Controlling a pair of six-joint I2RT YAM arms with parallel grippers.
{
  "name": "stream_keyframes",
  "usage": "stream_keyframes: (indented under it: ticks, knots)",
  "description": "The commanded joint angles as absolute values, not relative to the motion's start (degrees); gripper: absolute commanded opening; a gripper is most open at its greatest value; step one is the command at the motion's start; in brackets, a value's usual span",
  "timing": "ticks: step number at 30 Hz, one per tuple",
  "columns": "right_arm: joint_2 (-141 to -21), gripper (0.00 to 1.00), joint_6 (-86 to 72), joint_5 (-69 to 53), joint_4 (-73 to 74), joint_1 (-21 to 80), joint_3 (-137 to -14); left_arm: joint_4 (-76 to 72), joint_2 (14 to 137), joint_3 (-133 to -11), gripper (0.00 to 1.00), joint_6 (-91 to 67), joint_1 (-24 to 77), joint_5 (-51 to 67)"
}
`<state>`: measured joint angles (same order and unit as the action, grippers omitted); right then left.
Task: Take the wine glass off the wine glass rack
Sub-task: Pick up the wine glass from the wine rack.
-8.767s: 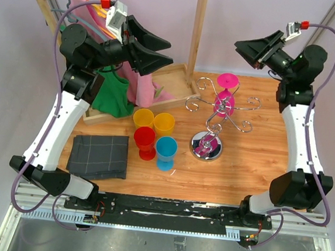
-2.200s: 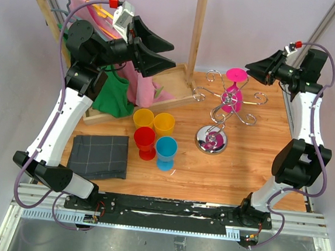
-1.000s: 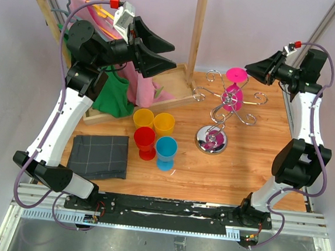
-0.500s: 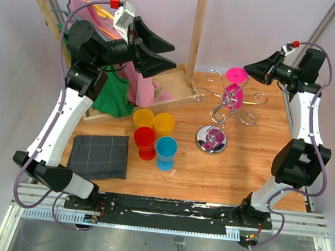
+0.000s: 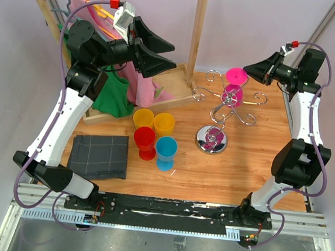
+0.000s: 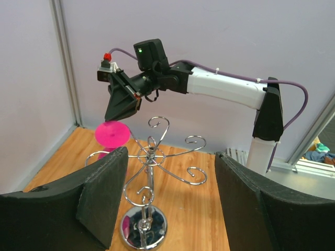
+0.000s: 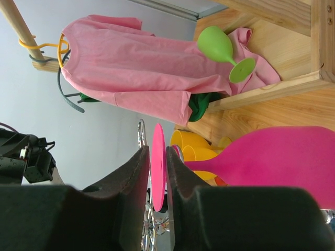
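The pink wine glass [image 5: 233, 97] hangs upside down on the chrome wine glass rack [image 5: 211, 140], its round foot [image 5: 236, 76] on top. My right gripper [image 5: 247, 68] reaches in from the right at foot height. In the right wrist view the thin pink foot [image 7: 158, 167] stands edge-on between the two fingers of that gripper [image 7: 158, 209], which are closed to a narrow slot around it; the pink bowl [image 7: 272, 157] fills the right side. The left wrist view shows the rack [image 6: 150, 157], the foot [image 6: 112, 134] and the right gripper [image 6: 119, 111] on it. My left gripper [image 5: 165, 52] is open and empty, high at the left.
A wooden clothes rack [image 5: 197, 28] with a pink shirt [image 5: 83, 12] and green garment [image 5: 114, 94] stands at the back left over a wooden tray [image 5: 174, 79]. Two yellow cups [image 5: 154, 121], a red cup [image 5: 145, 141], a blue cup [image 5: 166, 150] and a grey cloth [image 5: 99, 155] lie left of the rack. A green wine glass [image 7: 222, 49] lies on the shirt.
My right gripper has swung from high above the table down and slightly right to the glass's foot, closing in over the last second. The left arm has held still.
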<state>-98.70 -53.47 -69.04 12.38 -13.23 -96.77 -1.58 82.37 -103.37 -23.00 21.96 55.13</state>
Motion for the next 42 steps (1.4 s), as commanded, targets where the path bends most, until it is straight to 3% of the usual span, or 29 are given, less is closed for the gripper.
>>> stream_keyframes:
  ticks: [1,8,21,42]
  knots:
    - [-98.44,0.2,-51.06,-70.56,13.56,-12.34,-95.82,-2.02,81.74,-103.81,0.72,-23.02,22.47,55.6]
    - [-98.48,0.19,-49.36,-70.58,15.32,-12.13,-95.8,-1.85,81.56,-103.66,0.72,-22.84,22.46,55.55]
    - [-98.36,0.01,-49.2,-70.69,15.37,-12.21,-96.28,-1.78,81.47,-103.54,0.72,-22.68,22.49,55.48]
    - [-98.54,0.01,-60.06,-69.4,6.47,-13.94,-95.48,-1.91,81.9,-103.81,0.72,-22.82,22.46,55.39]
